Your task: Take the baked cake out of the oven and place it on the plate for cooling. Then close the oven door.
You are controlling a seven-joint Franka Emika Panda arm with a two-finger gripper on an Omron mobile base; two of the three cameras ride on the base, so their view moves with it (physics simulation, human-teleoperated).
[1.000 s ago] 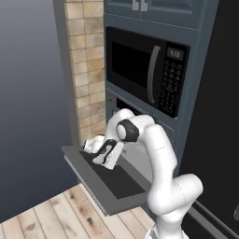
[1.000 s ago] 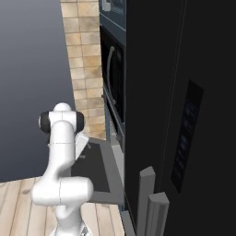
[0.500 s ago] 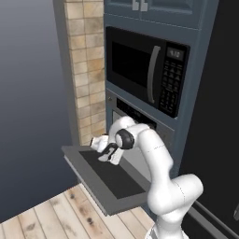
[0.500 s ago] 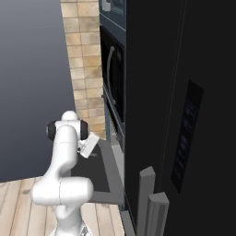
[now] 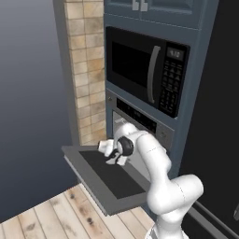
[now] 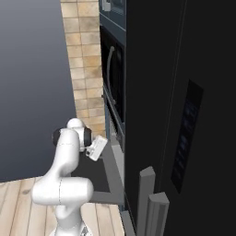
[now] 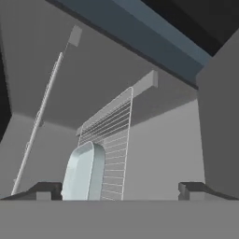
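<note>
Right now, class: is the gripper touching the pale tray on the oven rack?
Apart. The hand view shows the gripper open, its fingertips short of the tray.

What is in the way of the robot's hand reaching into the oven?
Nothing visible. The oven door hangs fully down and the open gripper faces the cavity, with just a pale tray on the wire rack. The cake cannot be made out.

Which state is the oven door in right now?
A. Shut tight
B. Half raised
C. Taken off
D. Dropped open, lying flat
D: the oven door lies flat and open below the microwave, with the pincer looking in at the rack and tray.
</note>
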